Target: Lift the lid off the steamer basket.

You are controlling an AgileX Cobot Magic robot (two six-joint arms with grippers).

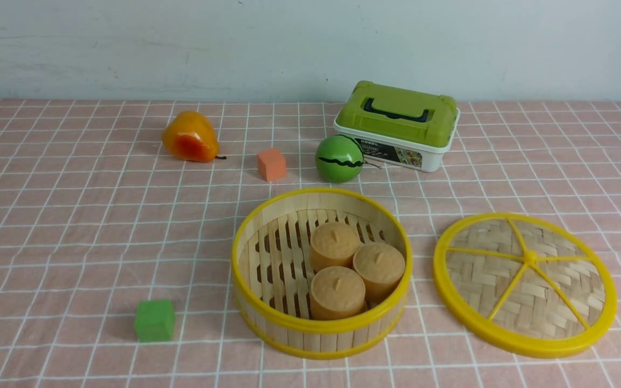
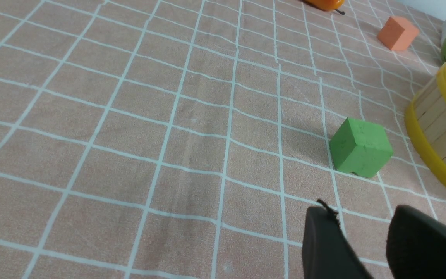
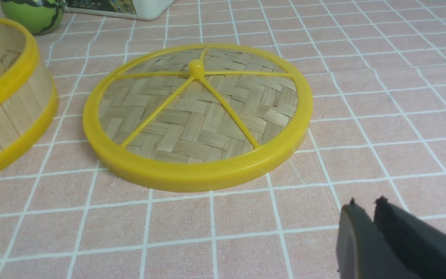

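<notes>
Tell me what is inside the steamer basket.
Three round tan buns sit clustered on the slatted floor of the steamer basket, toward the robot's right. The floor beneath them and behind the near wall is hidden.

Lid (image 1: pixel 525 284) lies flat, knob up, just right of the open basket (image 1: pixel 321 272), not touching.
</notes>
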